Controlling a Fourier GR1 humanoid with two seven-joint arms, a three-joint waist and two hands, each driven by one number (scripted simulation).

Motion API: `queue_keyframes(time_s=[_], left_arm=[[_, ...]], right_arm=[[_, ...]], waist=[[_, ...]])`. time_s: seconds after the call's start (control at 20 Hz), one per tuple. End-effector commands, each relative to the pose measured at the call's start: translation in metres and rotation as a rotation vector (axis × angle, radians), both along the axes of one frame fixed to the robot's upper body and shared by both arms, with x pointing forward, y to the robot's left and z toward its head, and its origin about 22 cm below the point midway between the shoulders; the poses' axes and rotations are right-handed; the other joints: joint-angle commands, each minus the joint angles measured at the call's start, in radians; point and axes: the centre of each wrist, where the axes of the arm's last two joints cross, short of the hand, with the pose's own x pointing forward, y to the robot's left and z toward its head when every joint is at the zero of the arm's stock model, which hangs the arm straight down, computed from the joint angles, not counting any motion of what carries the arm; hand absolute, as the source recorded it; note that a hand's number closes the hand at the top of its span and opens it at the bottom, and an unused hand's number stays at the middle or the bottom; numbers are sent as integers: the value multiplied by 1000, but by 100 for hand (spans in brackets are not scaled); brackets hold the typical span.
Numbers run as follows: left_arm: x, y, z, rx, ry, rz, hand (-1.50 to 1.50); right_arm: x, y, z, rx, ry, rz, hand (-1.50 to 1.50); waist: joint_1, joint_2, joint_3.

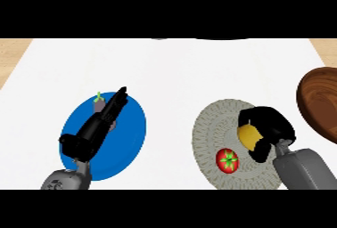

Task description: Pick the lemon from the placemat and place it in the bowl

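The yellow lemon (249,136) lies on the round grey placemat (214,124) at the right. My right hand (270,127) curls over the lemon from the right, its fingers and thumb wrapped round it, hiding much of the fruit. A brown wooden bowl (319,104) stands at the right edge, partly cut off. My left hand (102,120) rests open with straight fingers above the blue plate (132,133) at the left.
A red tomato (228,160) with a green stem sits on the placemat near its front, just left of my right forearm. A small pale item with a green sprout (99,101) lies on the blue plate beside the left hand's fingers. White counter stretches behind.
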Motion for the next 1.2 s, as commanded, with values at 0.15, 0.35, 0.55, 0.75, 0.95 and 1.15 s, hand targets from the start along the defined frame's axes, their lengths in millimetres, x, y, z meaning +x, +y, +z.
queue_keyframes(time_s=[0.15,0.35,0.55,0.75,0.95,1.15], left_arm=[[-9,3,-14,-9,-1,5,0],[-14,-4,3,3,8,12,0],[3,9,9,4,8,33,0],[6,-2,3,9,3,7,0],[7,4,15,6,-3,-2,0],[-10,16,1,-5,-6,0,0]], right_arm=[[-27,-12,30,-127,-202,-108,150],[-39,-10,59,-80,-405,-176,150],[-45,-17,105,94,-637,-253,150],[-53,-15,129,280,-712,-313,150],[-55,-47,158,311,-731,-379,150],[-28,-71,142,177,-707,-437,150]], waist=[[-5,-1,0],[-2,-4,0],[-16,-3,1],[-8,0,0],[0,1,0],[8,2,0]])
